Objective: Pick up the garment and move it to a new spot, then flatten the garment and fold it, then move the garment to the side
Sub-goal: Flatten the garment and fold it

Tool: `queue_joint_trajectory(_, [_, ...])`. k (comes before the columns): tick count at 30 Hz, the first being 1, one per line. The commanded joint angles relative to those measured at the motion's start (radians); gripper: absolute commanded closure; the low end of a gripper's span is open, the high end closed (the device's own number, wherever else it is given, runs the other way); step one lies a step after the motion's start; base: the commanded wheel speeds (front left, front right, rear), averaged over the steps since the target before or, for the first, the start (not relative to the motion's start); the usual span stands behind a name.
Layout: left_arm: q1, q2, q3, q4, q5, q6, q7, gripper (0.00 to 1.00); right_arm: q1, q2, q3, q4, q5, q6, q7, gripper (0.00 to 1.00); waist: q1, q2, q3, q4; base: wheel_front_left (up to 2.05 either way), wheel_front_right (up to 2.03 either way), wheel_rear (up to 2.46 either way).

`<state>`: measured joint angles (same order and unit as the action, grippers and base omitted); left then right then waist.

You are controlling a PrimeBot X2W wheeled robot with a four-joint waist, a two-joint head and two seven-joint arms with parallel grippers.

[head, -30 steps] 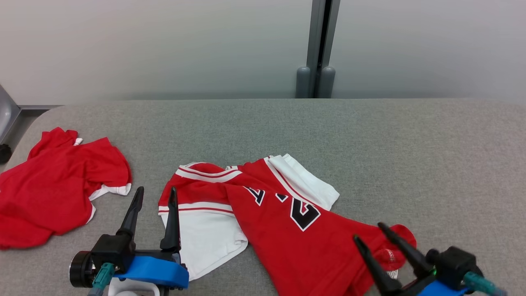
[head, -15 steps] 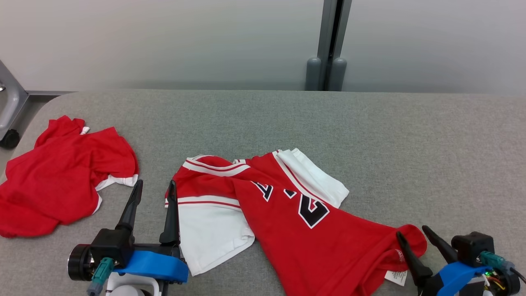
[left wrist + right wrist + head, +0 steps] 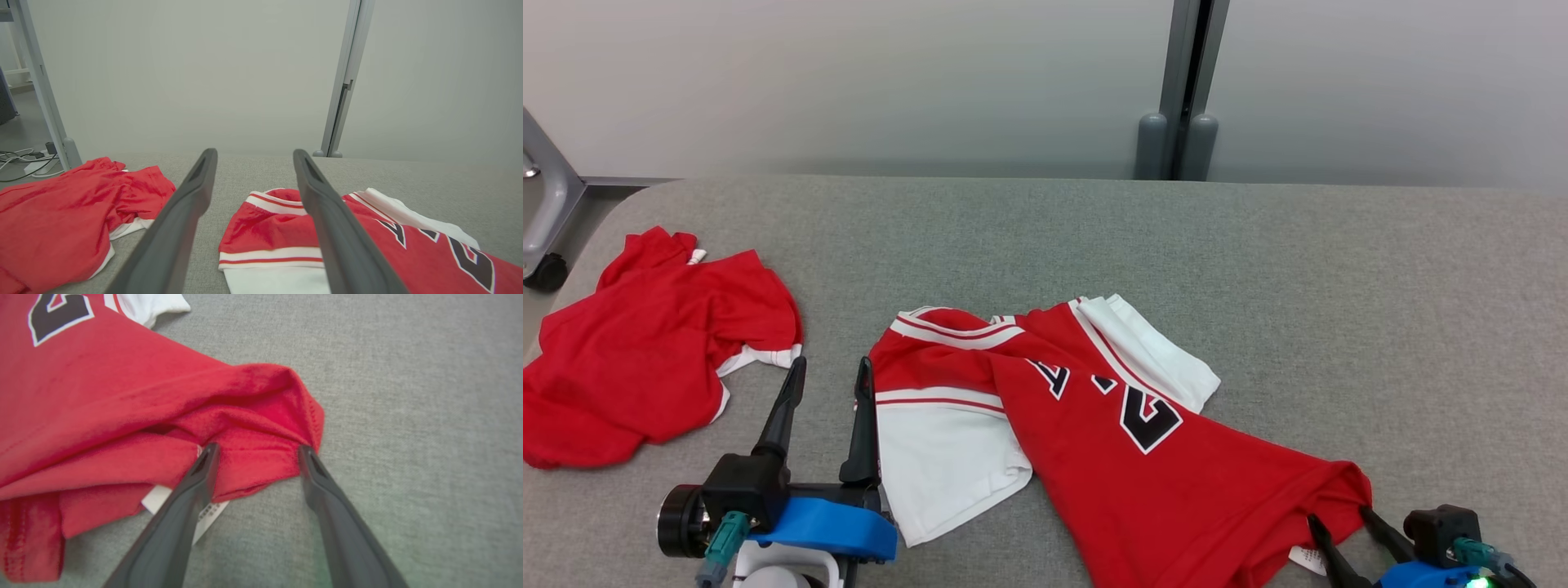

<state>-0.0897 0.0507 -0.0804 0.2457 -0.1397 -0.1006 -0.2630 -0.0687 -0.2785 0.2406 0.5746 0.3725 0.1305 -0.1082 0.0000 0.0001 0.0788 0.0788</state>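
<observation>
Cloth lies diagonally: the red-and-white sports jersey with black numerals [image 3: 1111, 425] sprawls on the grey fabric-covered table [image 3: 1339, 286], its long axis running from the striped far-left end to the red hem corner [image 3: 286, 396] at near right. The right gripper [image 3: 257, 449] is nearer; its jaws are spread wide and straddle that fold, clamping nothing. The left gripper [image 3: 832, 365] gapes empty beside the white sleeve [image 3: 939, 465].

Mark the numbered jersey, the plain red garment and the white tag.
numbered jersey [image 3: 1176, 482], head view, red body below the number.
plain red garment [image 3: 645, 367], head view, middle of the crumpled cloth.
white tag [image 3: 154, 500], right wrist view, its exposed left corner.
</observation>
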Motion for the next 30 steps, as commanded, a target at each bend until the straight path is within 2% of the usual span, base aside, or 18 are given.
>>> queue_joint_trajectory(1, [-0.013, -0.001, -0.001, -0.004, 0.006, 0.004, -0.002, 0.0, 0.012, 0.014, 0.027, 0.034, -0.002, 0.001, 0.013, 0.0, 0.0, -0.0001, 0.002, -0.001, 0.0, 0.0, 0.0])
queue_joint_trajectory(2, [-0.013, -0.001, 0.0, -0.005, 0.007, 0.005, -0.002, 0.0, 0.013, 0.018, 0.037, 0.041, -0.005, 0.002, 0.015, 0.0, 0.0, -0.0001, 0.003, -0.003, 0.0, 0.0, 0.0])
queue_joint_trajectory(4, [-0.013, -0.001, 0.001, -0.003, 0.008, 0.004, -0.002, 0.0, 0.007, 0.021, 0.061, 0.055, -0.009, 0.002, 0.026, 0.92, 0.0, -0.0001, 0.006, -0.006, 0.0, 0.0, 0.0])
queue_joint_trajectory(5, [-0.014, -0.001, 0.001, -0.002, 0.008, 0.004, -0.002, 0.0, 0.003, 0.019, 0.07, 0.06, -0.013, 0.003, 0.029, 1.0, 0.0, -0.0001, 0.007, -0.006, 0.0, 0.0, 0.0])
queue_joint_trajectory(11, [-0.018, -0.001, -0.005, 0.003, 0.007, 0.002, -0.002, 0.0, -0.084, -0.026, 0.038, 0.059, -0.059, -0.001, -0.029, 1.0, 0.0, -0.0001, 0.009, -0.005, 0.0, 0.0, 0.0])
queue_joint_trajectory(18, [-0.038, -0.001, -0.015, -0.002, 0.003, 0.001, -0.002, 0.0, -0.278, -0.084, 0.006, 0.058, -0.097, 0.0, -0.054, 1.0, 0.0, -0.0001, 0.03, 0.016, 0.0, 0.0, 0.0])
queue_joint_trajectory(21, [-0.045, 0.0, -0.019, -0.002, 0.003, 0.0, -0.002, 0.0, -0.421, -0.129, -0.011, 0.103, -0.125, 0.0, -0.063, 1.0, 0.0, -0.0001, 0.047, 0.035, 0.0, 0.0, 0.0])
queue_joint_trajectory(27, [-0.061, -0.001, -0.027, 0.001, -0.008, 0.006, -0.002, 0.0, -0.565, -0.139, -0.023, 0.231, -0.157, 0.0, -0.077, 1.0, 0.0, -0.0001, 0.061, 0.055, 0.0, 0.0, 0.0])
queue_joint_trajectory(28, [-0.06, -0.001, -0.028, 0.0, -0.008, 0.007, -0.002, 0.0, -0.577, -0.131, -0.014, 0.262, -0.154, 0.0, -0.07, 0.75, 0.0, -0.0001, 0.062, 0.056, 0.0, 0.0, 0.0])
queue_joint_trajectory(29, [-0.059, -0.001, -0.03, 0.001, -0.009, 0.008, -0.002, 0.0, -0.588, -0.127, -0.004, 0.286, -0.152, 0.0, -0.074, 0.24, 0.0, -0.0001, 0.061, 0.057, 0.0, 0.0, 0.0])
queue_joint_trajectory(30, [-0.057, -0.001, -0.03, 0.002, -0.011, 0.009, -0.002, 0.0, -0.599, -0.125, 0.004, 0.309, -0.149, 0.0, -0.08, 0.0, 0.0, -0.0001, 0.06, 0.057, 0.0, 0.0, 0.0])
